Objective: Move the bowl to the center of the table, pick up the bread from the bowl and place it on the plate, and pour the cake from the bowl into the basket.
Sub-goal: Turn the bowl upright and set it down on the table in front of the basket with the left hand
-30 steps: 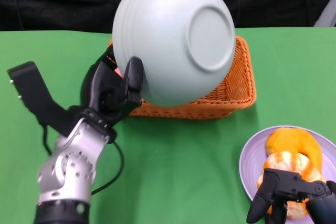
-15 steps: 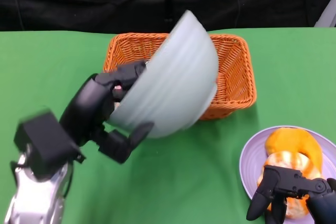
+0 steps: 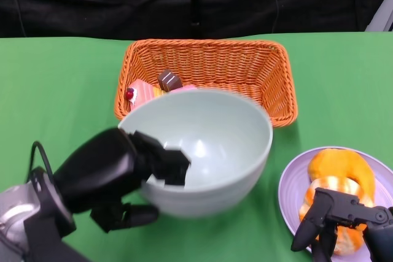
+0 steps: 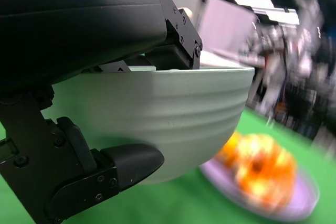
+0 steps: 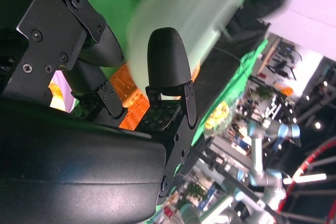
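Observation:
My left hand (image 3: 116,173) grips the pale green bowl (image 3: 206,148) by its near-left rim, with fingers inside and below it. The bowl is upright, looks empty and is held in front of the orange basket (image 3: 270,72). The left wrist view shows the bowl (image 4: 157,108) from the side, above the green cloth. A pink cake (image 3: 140,92) with a chocolate piece lies in the basket's near-left corner. Orange bread (image 3: 341,179) sits on the purple plate (image 3: 293,182) at the lower right. My right hand (image 3: 344,222) hovers above the plate's near side, fingers clear of the bread.
A green cloth (image 3: 55,84) covers the table, with bare cloth left of the basket and behind the plate. A black backdrop stands beyond the far edge.
The bowl was upturned over the basket; my left hand has turned it upright and brought it nearer and lower. The cake now shows in the basket. The right hand has hardly moved.

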Robot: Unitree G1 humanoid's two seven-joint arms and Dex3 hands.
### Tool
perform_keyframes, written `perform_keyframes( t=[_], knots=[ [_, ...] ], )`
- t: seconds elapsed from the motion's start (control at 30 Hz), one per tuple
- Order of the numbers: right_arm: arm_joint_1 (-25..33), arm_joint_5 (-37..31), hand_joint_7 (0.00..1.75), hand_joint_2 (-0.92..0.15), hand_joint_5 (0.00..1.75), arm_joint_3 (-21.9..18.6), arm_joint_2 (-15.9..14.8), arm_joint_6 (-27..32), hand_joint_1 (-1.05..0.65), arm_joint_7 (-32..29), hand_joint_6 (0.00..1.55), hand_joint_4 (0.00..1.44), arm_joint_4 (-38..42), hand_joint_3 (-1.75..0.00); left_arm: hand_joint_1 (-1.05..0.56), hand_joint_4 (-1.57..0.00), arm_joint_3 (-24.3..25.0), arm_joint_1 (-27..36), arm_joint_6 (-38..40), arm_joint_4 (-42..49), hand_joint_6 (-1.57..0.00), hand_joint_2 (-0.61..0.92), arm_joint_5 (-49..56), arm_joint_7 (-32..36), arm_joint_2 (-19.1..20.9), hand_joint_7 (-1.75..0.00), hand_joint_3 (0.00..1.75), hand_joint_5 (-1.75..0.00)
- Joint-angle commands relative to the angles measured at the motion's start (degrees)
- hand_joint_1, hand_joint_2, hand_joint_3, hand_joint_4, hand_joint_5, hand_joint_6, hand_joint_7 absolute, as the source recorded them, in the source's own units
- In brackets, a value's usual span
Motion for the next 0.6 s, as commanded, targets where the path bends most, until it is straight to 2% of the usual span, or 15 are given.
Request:
perform_keyframes(
  t=[0.03, 0.13, 0.27, 0.33, 0.37, 0.4, 0.43, 0.47, 0.5, 0.53, 0.57, 0.6],
  knots=[
    [0.6, 0.0, 1.48, -0.12, 1.72, 0.3, 0.2, -3.7, 0.06, -0.8, 0.86, 0.87, -0.6, -1.75, -0.15, -0.98, -1.3, -1.4, -1.5, 1.4, -0.73, 0.34, 14.1, 12.8, 3.9, -1.75, 1.11, -1.75],
    [0.9, 0.1, 1.50, -0.13, 1.73, 0.5, 0.3, -4.0, 0.04, -0.9, 0.84, 0.86, -0.7, -1.75, -0.17, -0.96, -5.2, -1.9, 0.3, 2.4, -0.71, 0.43, 23.1, 22.0, 6.3, -1.75, 0.92, -1.75],
    [1.0, 0.0, 1.51, -0.13, 1.73, 0.6, 0.2, -4.7, 0.04, -1.3, 0.83, 0.85, -0.6, -1.75, -0.19, -0.95, -10.8, -2.4, 4.7, 2.1, -0.71, 0.51, 30.6, 30.6, 9.0, -1.75, 0.78, -1.75],
    [1.1, 0.2, 1.52, -0.13, 1.74, 0.8, 0.2, -5.2, 0.03, -1.4, 0.83, 0.86, -0.8, -1.75, -0.26, -0.94, -14.2, -1.9, 9.6, 0.9, -0.79, 0.66, 35.3, 32.3, 10.1, -1.58, 0.33, -1.75],
    [1.1, 0.2, 1.53, -0.13, 1.73, 1.0, 0.2, -5.4, 0.02, -1.5, 0.83, 0.87, -0.9, -1.75, -0.30, -0.91, -15.8, -1.7, 11.5, 0.7, -0.88, 0.72, 36.6, 32.6, 10.5, -1.29, 0.15, -1.75],
    [1.1, 0.2, 1.53, -0.13, 1.73, 1.1, 0.3, -5.5, 0.01, -1.5, 0.83, 0.87, -1.0, -1.75, -0.32, -0.90, -17.1, -1.6, 12.9, 0.8, -0.99, 0.74, 36.9, 32.8, 10.8, -0.99, 0.08, -1.75],
    [1.2, 0.1, 1.53, -0.13, 1.73, 1.3, 0.3, -5.5, 0.01, -1.5, 0.83, 0.87, -1.2, -1.75, -0.33, -0.89, -18.0, -1.3, 13.7, 1.2, -1.05, 0.75, 35.6, 31.5, 10.8, -0.82, 0.04, -1.75],
    [1.3, 0.1, 1.53, -0.13, 1.73, 1.4, 0.3, -5.6, 0.01, -1.5, 0.83, 0.87, -1.3, -1.75, -0.32, -0.86, -18.8, -1.2, 14.4, 1.4, -1.10, 0.77, 34.4, 30.5, 10.8, -0.52, 0.02, -1.67],
    [1.3, 0.2, 1.53, -0.13, 1.73, 1.5, 0.3, -5.6, 0.01, -1.4, 0.83, 0.87, -1.5, -1.75, -0.32, -0.85, -19.1, -0.3, 15.6, 0.9, -1.15, 0.77, 31.5, 26.7, 10.7, -0.36, 0.01, -1.64],
    [1.3, 0.4, 1.53, -0.13, 1.73, 1.6, 0.3, -5.7, 0.01, -1.4, 0.83, 0.87, -1.7, -1.75, -0.28, -0.80, -19.5, 0.2, 16.6, 0.4, -1.06, 0.83, 29.2, 23.9, 10.7, -0.17, 0.01, -1.34],
    [1.4, 0.7, 1.53, -0.13, 1.73, 1.7, 0.2, -5.6, 0.01, -1.1, 0.83, 0.87, -2.0, -1.75, -0.28, -0.75, -19.7, 1.3, 18.2, -1.7, -0.97, 0.86, 25.2, 17.8, 11.0, -0.09, 0.04, -1.15],
    [1.5, 1.1, 1.53, -0.13, 1.72, 1.8, 0.0, -5.6, 0.01, -0.9, 0.83, 0.87, -2.4, -1.75, -0.28, -0.71, -19.9, 2.4, 19.6, -4.0, -0.84, 0.89, 21.5, 12.4, 11.3, -0.05, 0.09, -0.86]
  ],
)
